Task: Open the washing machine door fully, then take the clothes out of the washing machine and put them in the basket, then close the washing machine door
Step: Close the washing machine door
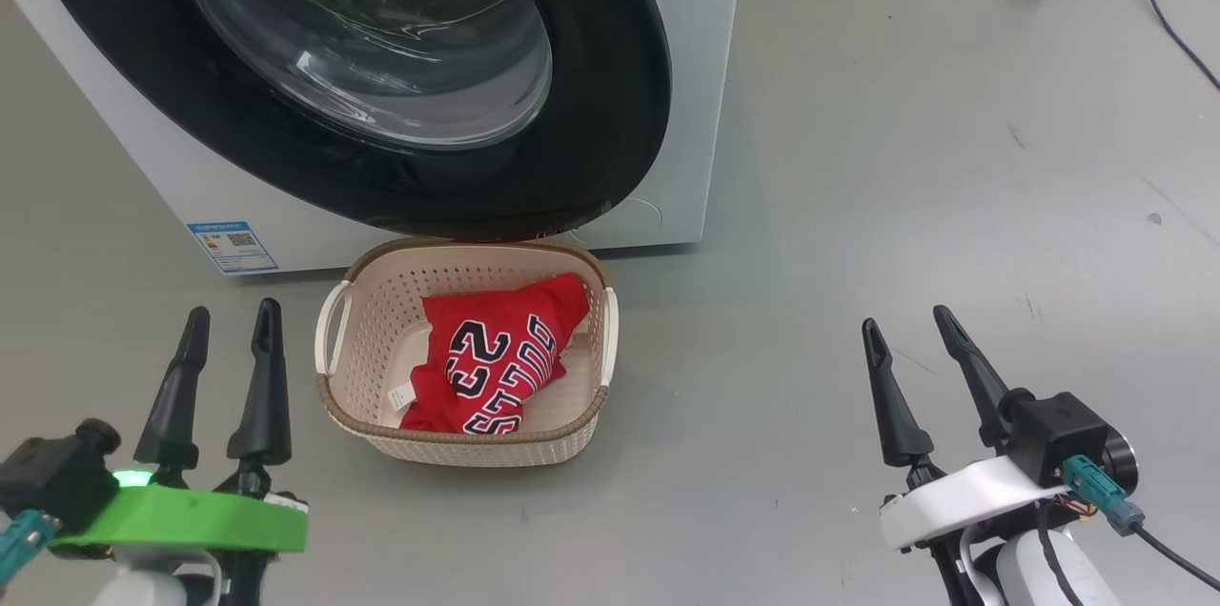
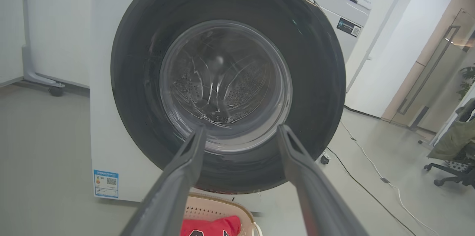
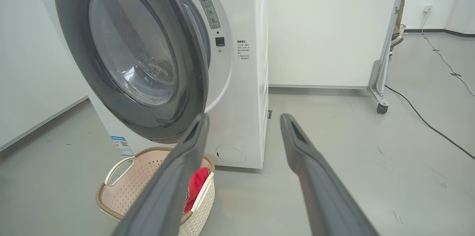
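Jersey (image 1: 505,358), red with block lettering, crumpled inside basket (image 1: 367,339) on floor (image 1: 858,206), just in front of washing machine (image 1: 701,63). Door (image 1: 591,111) ajar, black rim hanging above basket's far edge. Left gripper (image 1: 233,313) low at left, fingers spread, holding nothing. Right gripper (image 1: 904,318) low at right, likewise spread and empty, well apart from basket.
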You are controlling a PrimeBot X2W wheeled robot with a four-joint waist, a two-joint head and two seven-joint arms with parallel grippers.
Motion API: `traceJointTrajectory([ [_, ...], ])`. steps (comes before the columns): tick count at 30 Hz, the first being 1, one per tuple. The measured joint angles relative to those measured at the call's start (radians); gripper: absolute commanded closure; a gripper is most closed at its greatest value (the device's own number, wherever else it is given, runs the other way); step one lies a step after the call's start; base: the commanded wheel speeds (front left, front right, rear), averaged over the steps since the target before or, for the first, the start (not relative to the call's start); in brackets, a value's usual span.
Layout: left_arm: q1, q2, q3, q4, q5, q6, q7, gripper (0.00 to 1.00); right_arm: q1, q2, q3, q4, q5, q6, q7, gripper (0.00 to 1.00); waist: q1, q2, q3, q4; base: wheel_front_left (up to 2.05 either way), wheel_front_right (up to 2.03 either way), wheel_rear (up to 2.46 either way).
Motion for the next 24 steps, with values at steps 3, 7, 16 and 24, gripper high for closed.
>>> traceJointTrajectory([
  [3,0.006,0.003,-0.008,0.006,0.077,0.027,-0.025,0.00,0.000,0.000,-0.007,-0.005,-0.001,-0.001,0.000,0.00,0.0000,0.0000,-0.004,-0.002,0.00,0.00,0.00],
  [7,0.021,0.003,-0.022,0.013,0.152,0.078,-0.022,0.00,0.008,0.000,-0.016,-0.009,-0.003,-0.001,0.000,0.00,0.0000,0.0000,-0.008,-0.004,0.00,0.00,0.00],
  [16,0.079,0.006,-0.075,0.045,0.316,0.177,-0.022,0.00,0.047,0.005,-0.017,-0.004,-0.004,-0.002,0.000,0.00,0.0000,0.0000,-0.029,-0.011,0.00,0.00,0.00],
  [24,0.100,-0.006,-0.109,0.061,0.374,0.205,-0.022,0.00,0.063,0.008,-0.016,0.002,-0.002,-0.007,0.000,0.00,0.0000,0.0000,-0.038,-0.014,0.00,0.00,0.00],
])
